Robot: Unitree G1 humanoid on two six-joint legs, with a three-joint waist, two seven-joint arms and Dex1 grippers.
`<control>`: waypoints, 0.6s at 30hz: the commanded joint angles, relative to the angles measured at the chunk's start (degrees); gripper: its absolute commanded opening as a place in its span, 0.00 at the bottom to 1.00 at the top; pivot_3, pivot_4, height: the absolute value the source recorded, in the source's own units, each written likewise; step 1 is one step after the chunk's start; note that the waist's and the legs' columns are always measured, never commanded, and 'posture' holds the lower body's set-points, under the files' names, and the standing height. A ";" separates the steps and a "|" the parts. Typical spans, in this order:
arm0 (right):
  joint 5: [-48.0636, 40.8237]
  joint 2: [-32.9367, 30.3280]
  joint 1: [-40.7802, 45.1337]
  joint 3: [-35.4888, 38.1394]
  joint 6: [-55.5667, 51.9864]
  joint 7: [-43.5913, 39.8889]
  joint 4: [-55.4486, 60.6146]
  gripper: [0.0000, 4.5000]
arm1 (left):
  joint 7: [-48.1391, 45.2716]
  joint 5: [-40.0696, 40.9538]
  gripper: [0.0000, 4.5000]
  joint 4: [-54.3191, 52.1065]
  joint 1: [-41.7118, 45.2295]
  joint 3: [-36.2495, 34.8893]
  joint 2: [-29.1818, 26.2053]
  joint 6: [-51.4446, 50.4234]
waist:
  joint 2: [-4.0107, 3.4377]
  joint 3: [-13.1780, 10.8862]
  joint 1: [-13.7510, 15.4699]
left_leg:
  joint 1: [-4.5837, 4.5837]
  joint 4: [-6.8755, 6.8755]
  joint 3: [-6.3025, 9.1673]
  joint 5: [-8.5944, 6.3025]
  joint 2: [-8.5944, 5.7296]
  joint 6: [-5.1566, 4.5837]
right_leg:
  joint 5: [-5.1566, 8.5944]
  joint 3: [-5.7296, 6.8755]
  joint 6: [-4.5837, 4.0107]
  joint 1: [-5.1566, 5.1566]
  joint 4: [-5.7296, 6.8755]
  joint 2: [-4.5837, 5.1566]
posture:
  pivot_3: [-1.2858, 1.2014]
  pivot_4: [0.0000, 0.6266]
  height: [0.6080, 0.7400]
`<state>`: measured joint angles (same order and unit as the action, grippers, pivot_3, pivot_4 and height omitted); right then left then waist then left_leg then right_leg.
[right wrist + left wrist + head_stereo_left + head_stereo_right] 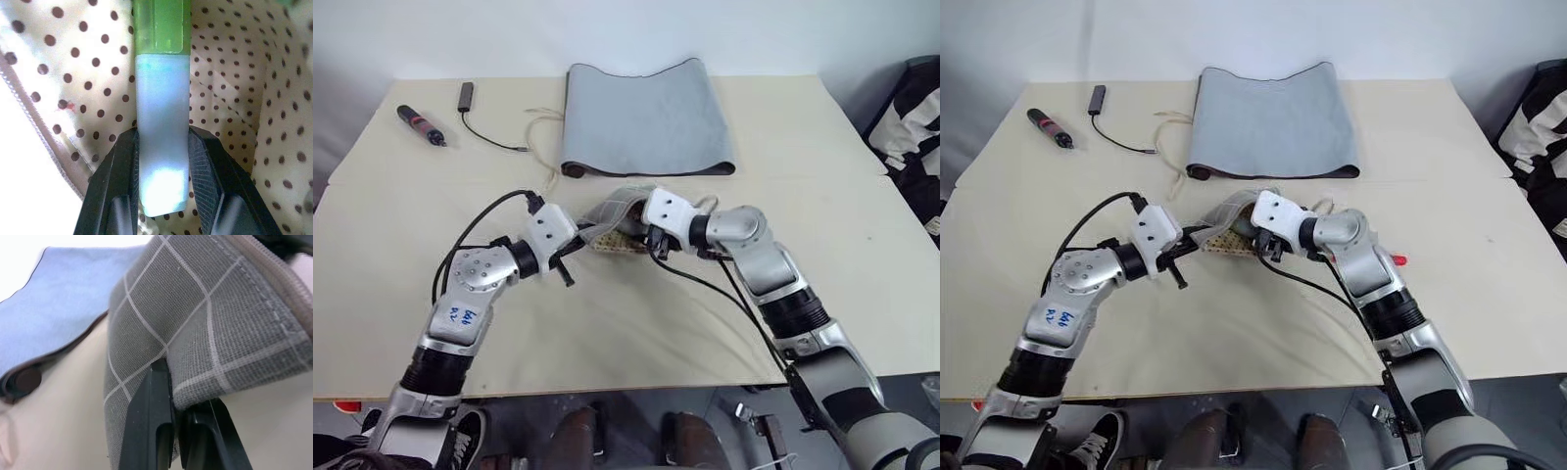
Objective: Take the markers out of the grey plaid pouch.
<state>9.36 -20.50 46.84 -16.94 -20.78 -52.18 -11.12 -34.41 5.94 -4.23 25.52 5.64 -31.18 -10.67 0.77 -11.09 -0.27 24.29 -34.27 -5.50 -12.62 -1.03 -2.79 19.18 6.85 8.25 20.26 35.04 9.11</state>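
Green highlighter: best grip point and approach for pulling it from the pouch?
Grip the highlighter by its pale end, coming in through the pouch mouth. That end faces the opening; the right gripper already clamps its sides there, while the left gripper pinches the fabric.

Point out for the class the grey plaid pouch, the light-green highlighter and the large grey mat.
grey plaid pouch [195, 328], left wrist view, on its checked outer fabric.
light-green highlighter [161, 127], right wrist view, on its pale body.
large grey mat [641, 117], left eye view, on its middle.
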 commanded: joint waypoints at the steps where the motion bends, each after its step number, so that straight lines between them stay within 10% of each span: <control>1: 0.37 -3.32 2.55 0.57 2.19 -0.73 4.20 0.23 | 2.99 -4.76 0.00 0.03 -0.54 -0.20 -0.25 4.30 | 0.00 0.00 0.10 | 0.00 -0.02 0.01 0.00 0.00 0.00 | 0.00 0.01 0.00 -0.01 0.00 0.01 | 0.52 0.24 1.00; 18: -13.74 -17.01 -3.27 8.68 -5.88 -12.36 17.03 0.23 | 1.58 2.75 0.00 4.70 -0.51 -10.01 -0.10 3.27 | 0.02 -0.01 0.17 | -0.01 -0.14 -0.01 0.05 -0.06 -0.08 | 0.00 0.16 -0.01 -0.01 0.16 0.23 | 0.52 0.24 1.00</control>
<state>-2.53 -35.71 44.09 -10.62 -25.95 -63.48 3.17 -31.14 4.59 1.26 24.74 -1.53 -31.09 -5.93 0.79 -11.10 -0.10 24.28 -34.43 -5.51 -12.58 -1.09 -2.88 19.17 7.04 8.25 20.23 35.20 9.36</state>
